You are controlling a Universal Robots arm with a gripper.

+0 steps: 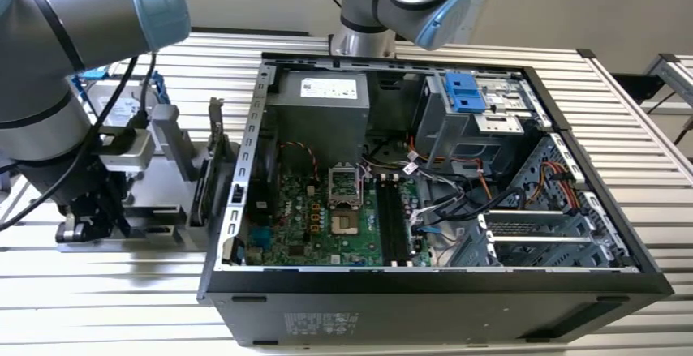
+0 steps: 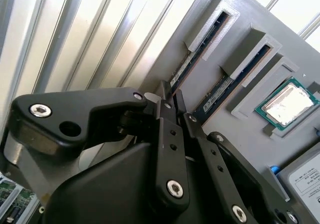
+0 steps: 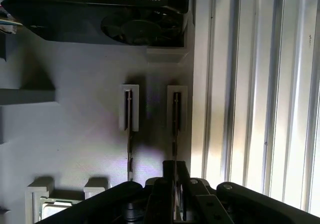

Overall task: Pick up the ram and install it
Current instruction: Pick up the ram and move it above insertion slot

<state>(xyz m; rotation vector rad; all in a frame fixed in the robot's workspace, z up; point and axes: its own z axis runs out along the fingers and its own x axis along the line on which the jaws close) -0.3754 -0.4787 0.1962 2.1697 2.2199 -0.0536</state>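
Observation:
Two rams stand on edge in slots of a grey holder tray (image 3: 75,134). In both wrist views my gripper (image 3: 175,170) (image 2: 172,103) is down on the ram (image 3: 175,115) (image 2: 197,59) nearest the tray's edge, its black fingers (image 3: 164,184) pressed to either side of the stick's end. The other ram (image 3: 129,119) (image 2: 227,86) stands free in the neighbouring slot. In the exterior view the gripper (image 1: 96,210) hangs over the tray (image 1: 162,210) at the exterior view's left, beside the open computer case (image 1: 433,279), whose dark memory slots (image 1: 395,226) run along the green motherboard.
A silver processor chip (image 2: 287,104) and a hard drive (image 2: 307,176) lie on the tray past the rams, and a black graphics card (image 3: 100,9) stands at its far end. Ribbed metal table (image 3: 260,84) runs alongside. A second arm's base (image 1: 363,40) stands behind the case.

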